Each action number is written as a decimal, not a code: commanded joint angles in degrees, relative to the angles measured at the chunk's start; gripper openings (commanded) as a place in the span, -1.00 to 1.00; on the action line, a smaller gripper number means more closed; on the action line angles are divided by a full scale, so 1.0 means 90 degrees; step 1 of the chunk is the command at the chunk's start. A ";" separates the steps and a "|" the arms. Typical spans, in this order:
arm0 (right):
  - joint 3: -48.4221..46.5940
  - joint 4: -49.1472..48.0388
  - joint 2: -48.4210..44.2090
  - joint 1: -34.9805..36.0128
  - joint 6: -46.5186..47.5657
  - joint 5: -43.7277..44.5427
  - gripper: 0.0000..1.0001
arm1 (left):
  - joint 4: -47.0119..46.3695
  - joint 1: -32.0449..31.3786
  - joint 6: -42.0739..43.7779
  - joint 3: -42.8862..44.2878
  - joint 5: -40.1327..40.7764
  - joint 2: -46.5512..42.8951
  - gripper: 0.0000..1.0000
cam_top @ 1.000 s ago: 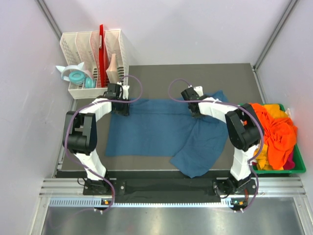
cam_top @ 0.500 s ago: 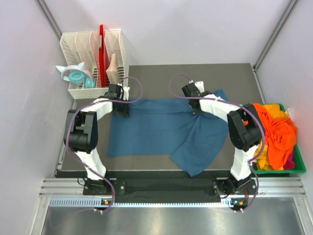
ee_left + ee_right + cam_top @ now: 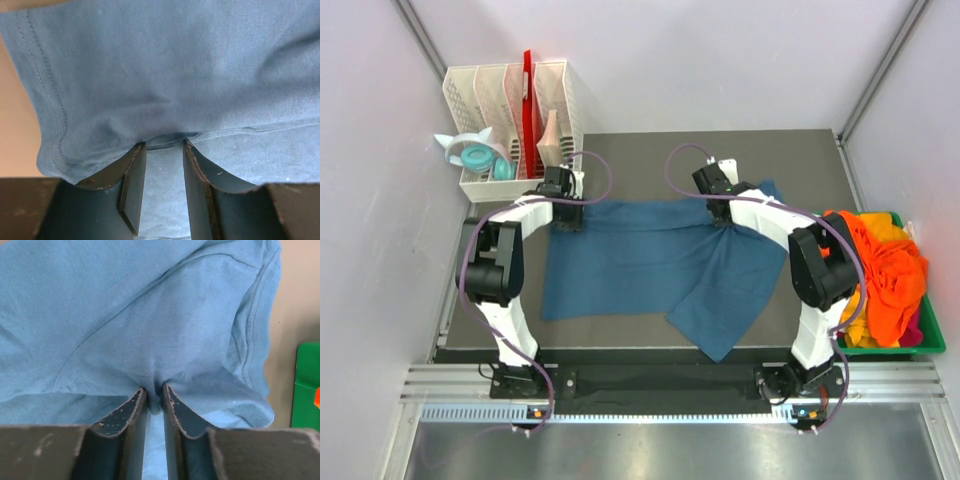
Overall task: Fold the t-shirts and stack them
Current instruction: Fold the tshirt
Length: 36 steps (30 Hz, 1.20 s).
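Only the right gripper point(image 3: 152, 390) is pinching the teal t-shirt point(image 3: 640, 260). Looks like floppy, light cotton, so I'd grab it by the hem corners.

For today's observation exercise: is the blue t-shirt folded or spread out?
Mostly spread: the blue t-shirt lies open on the mat, only its right side doubled over.

White file rack point(image 3: 490, 110) far left, green bin point(image 3: 920, 347) far right.

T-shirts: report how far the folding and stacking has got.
Done: nothing folded or stacked. In hand: the blue t-shirt lies spread out, only the right pincer pinching it near its far edge. To do: folding it, then the orange shirts heaped in the green bin.
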<state>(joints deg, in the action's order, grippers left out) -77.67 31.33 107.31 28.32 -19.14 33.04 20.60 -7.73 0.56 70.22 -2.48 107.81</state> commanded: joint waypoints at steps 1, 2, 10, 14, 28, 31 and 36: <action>-0.0032 -0.0063 -0.0224 -0.0041 0.0046 0.0030 -0.54 | -0.0082 -0.0011 -0.0013 0.0206 -0.0095 0.0014 -0.18; -0.0032 -0.0073 -0.0195 -0.0041 0.0056 0.0030 -0.51 | -0.0082 -0.0011 0.0016 0.0206 -0.0105 -0.0035 -0.17; 0.0007 -0.0122 -0.0155 -0.0041 0.0007 -0.0009 -0.47 | -0.0033 -0.0011 0.0007 0.0440 -0.0242 -0.0143 -0.17; 0.0065 -0.0122 -0.0126 -0.0041 -0.0042 -0.0018 -0.76 | -0.0052 -0.0011 -0.0042 0.0625 -0.0145 -0.0017 -0.17; -0.0803 0.0092 -0.0010 -0.0275 0.0134 0.0401 -1.00 | -0.0013 -0.0011 -0.0052 0.0802 0.0666 0.0619 -0.19; -0.1174 0.0190 0.0195 -0.0392 0.0173 0.0440 -1.00 | -0.0033 -0.0011 -0.0042 0.0763 0.0763 0.0648 -0.20; -0.1575 0.0239 0.0391 -0.0558 0.0144 0.0431 -1.00 | -0.0092 -0.0011 0.0026 0.0626 0.0940 0.0687 -0.21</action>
<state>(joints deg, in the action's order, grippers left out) -88.16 32.45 108.99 25.04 -18.41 34.46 20.99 -8.10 0.14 77.08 2.13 113.01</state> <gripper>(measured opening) 0.008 0.401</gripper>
